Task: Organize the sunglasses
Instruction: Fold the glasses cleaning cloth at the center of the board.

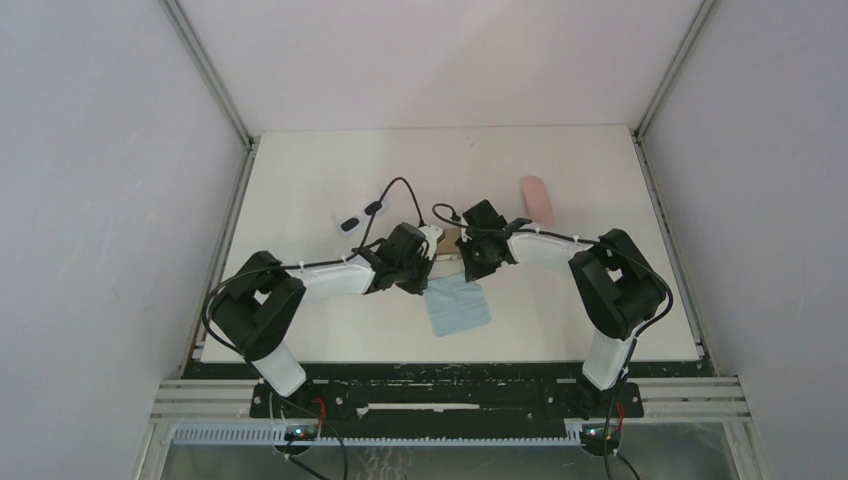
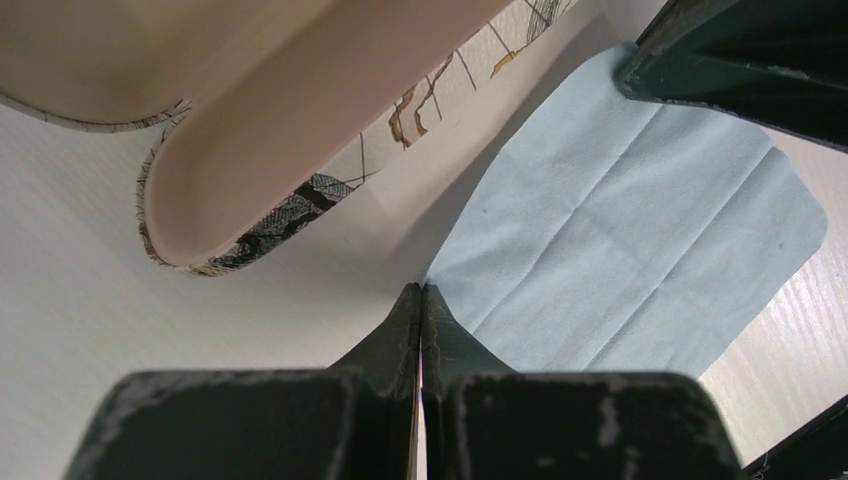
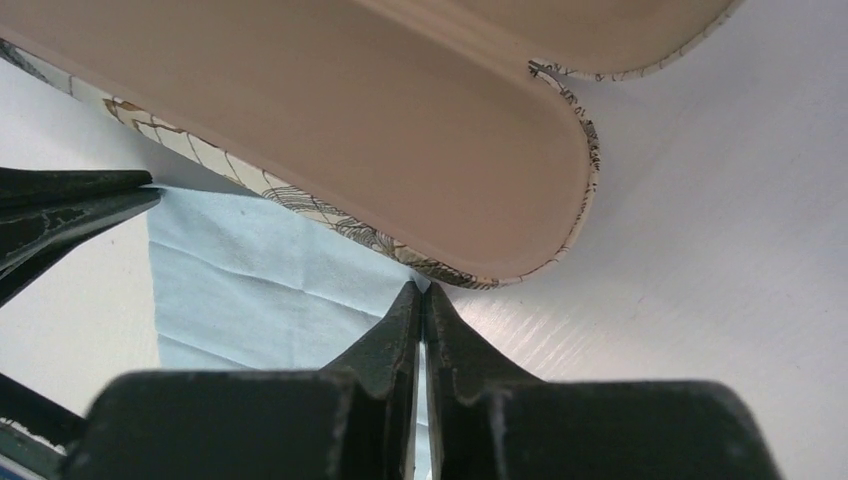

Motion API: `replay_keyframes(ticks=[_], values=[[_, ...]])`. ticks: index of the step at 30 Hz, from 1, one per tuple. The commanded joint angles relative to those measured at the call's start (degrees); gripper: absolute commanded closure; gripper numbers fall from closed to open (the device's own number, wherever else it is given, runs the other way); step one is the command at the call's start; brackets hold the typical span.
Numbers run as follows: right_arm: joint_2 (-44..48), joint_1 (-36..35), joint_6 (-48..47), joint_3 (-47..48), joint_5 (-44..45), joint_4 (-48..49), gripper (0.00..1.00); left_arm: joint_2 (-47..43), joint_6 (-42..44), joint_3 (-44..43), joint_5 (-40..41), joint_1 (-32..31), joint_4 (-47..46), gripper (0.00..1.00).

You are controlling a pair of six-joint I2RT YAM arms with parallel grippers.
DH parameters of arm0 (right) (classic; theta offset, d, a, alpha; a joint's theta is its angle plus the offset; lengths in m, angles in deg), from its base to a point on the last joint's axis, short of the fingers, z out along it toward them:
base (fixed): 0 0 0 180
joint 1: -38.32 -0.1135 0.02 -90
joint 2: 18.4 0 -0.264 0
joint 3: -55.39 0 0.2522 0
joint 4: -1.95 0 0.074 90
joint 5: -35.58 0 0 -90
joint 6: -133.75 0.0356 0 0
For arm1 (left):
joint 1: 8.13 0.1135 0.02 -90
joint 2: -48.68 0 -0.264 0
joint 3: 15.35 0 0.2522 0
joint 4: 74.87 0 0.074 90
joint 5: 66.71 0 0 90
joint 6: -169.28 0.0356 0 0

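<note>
The white-framed sunglasses (image 1: pixel 352 218) with small dark oval lenses lie on the table left of centre, behind my left gripper. The black-framed pair is not in view. An open patterned case with a beige lining (image 1: pixel 447 243) lies between my two grippers; it also shows in the left wrist view (image 2: pixel 270 130) and the right wrist view (image 3: pixel 400 130). A light-blue cloth (image 1: pixel 457 305) lies in front of it. My left gripper (image 2: pixel 421 290) is shut at one far corner of the cloth (image 2: pixel 620 230). My right gripper (image 3: pixel 420 288) is shut at the other far corner of the cloth (image 3: pixel 260 280), beside the case rim.
A pink oval case (image 1: pixel 536 198) lies at the back right of the white table (image 1: pixel 600 300). Black cables (image 1: pixel 400 190) loop above both wrists. Grey walls close in the table on three sides.
</note>
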Motion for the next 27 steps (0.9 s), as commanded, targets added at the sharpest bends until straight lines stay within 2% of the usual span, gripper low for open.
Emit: replay_keyframes(ticks=[1, 7, 17, 27], values=[[0.2, -1.2, 0.2, -2.8, 5.5, -2.7, 1.0, -0.4, 0.4, -3.0, -2.2, 0.3, -2.1, 1.0], [7.4, -1.3, -0.8, -6.5, 4.8, 3.4, 1.0, -1.8, 1.2, -2.8, -5.5, 0.3, -3.6, 1.0], [12.0, -1.7, 0.4, -10.4, 7.7, 4.3, 1.0, -2.3, 2.6, -5.0, -9.5, 0.3, -3.6, 1.0], [21.0, -2.1, 0.4, -15.8, 7.1, 8.7, 1.0, -5.6, 3.0, -2.2, -11.8, -0.4, -5.2, 1.0]])
